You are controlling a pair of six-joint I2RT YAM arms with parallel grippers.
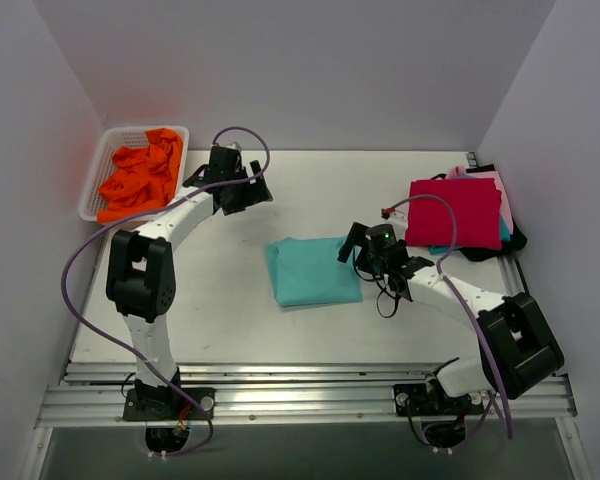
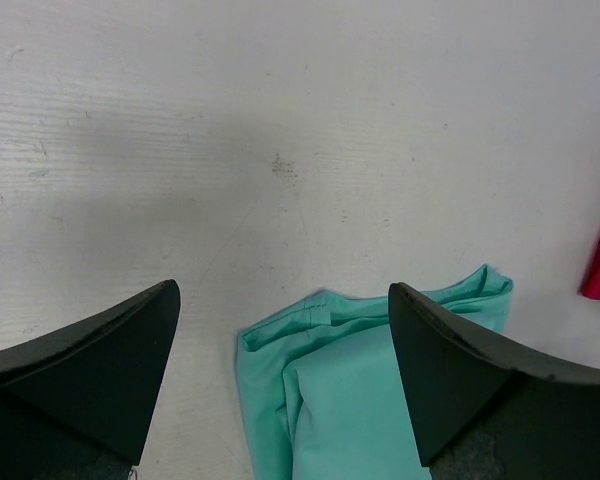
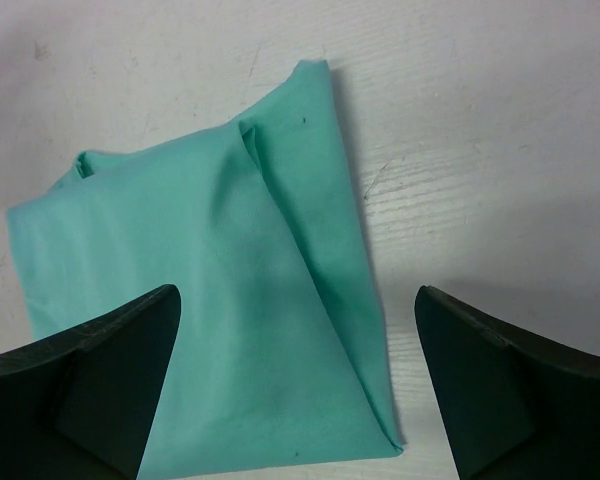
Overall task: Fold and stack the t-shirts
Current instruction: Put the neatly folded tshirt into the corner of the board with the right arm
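A folded teal t-shirt (image 1: 314,270) lies flat in the middle of the table. It also shows in the left wrist view (image 2: 370,390) and the right wrist view (image 3: 220,310). My right gripper (image 1: 355,246) is open and empty, just above the shirt's right edge (image 3: 298,385). My left gripper (image 1: 246,192) is open and empty, above bare table behind and left of the shirt (image 2: 284,375). A stack of folded shirts, red on top (image 1: 456,211), lies at the right. Crumpled orange shirts (image 1: 142,175) fill a white basket (image 1: 92,180) at the back left.
White walls close in the table on the left, back and right. A dark cloth (image 1: 500,243) lies under the stack near the right edge. Purple cables loop from both arms. A metal rail (image 1: 310,388) runs along the near edge.
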